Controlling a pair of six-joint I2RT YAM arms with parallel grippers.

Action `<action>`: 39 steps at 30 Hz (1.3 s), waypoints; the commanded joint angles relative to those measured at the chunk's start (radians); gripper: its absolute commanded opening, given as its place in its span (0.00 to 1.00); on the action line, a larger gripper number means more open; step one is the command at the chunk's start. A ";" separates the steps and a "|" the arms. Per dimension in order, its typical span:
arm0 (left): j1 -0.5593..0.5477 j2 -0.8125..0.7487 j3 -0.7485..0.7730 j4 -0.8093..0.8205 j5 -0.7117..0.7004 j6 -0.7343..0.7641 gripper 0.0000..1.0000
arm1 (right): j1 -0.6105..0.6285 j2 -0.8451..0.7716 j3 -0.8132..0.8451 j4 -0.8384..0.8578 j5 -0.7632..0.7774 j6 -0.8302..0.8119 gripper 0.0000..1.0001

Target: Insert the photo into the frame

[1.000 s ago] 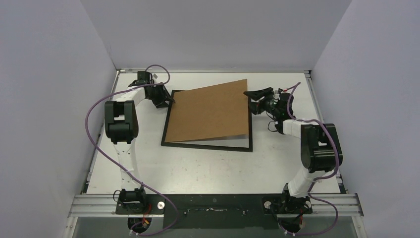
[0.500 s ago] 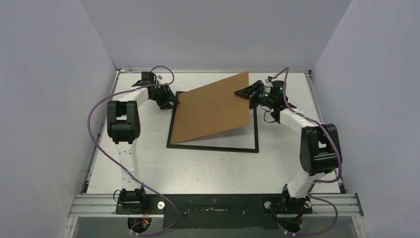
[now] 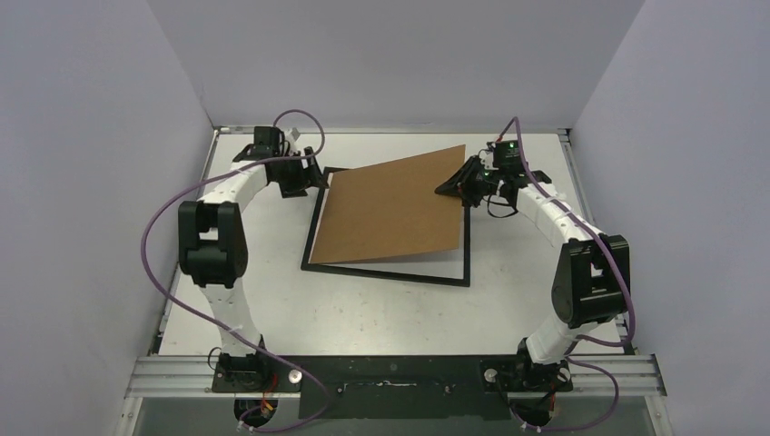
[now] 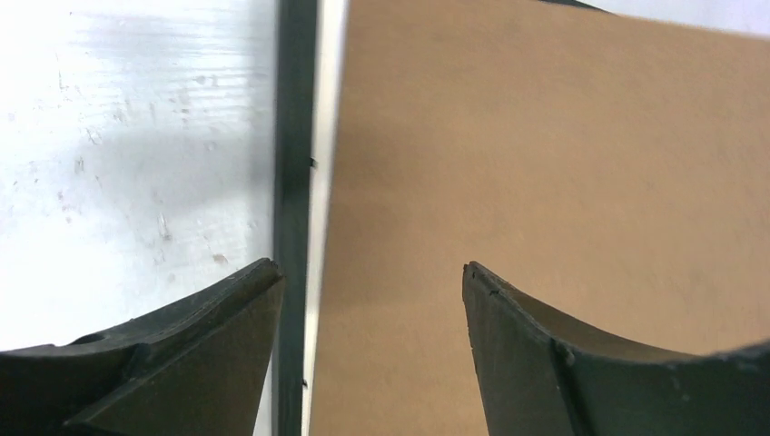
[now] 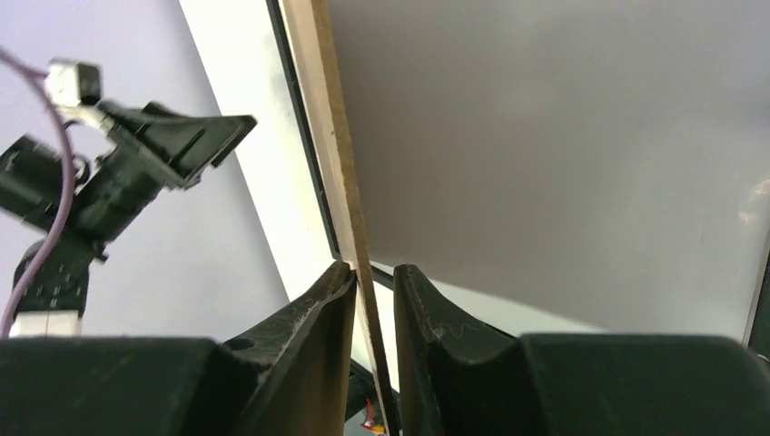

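Left claw (image 4: 368, 265) is up at the far-left corner of the frame (image 4: 292, 136), spread wide with nothing in it. On its wrist cam one finger sits over the frame's black left rail and the other over the brown backing (image 3: 390, 213), and you can see a thin pale strip between rail and board. The frame itself is lying flat on the white table (image 3: 363, 309), roughly in the middle and a bit toward the far side, turned slightly so it's not square to the table edge. The backing sits over it on a slant: its left edge is down by the frame's left rail and its right side is raised, so the near and right rails of the frame show from under it. Over on the right, the right claw (image 5: 372, 270) is clamped narrow on the backing's right edge near the far corner. Its wrist cam shows the thin board edge-on, running right between the two fingertips. The photo I honestly can't make out in any of the views, so can't say where it is.
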 commanded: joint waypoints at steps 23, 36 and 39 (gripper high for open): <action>-0.617 -0.726 -0.629 0.686 -0.255 0.633 0.76 | 0.085 0.104 0.261 -0.207 0.055 -0.102 0.37; -0.785 -0.739 -0.750 0.862 -0.393 0.752 0.78 | 0.082 0.166 0.334 -0.264 0.021 0.026 0.41; -0.817 -0.706 -0.744 0.884 -0.406 0.787 0.78 | 0.081 0.164 0.343 -0.262 0.019 0.069 0.40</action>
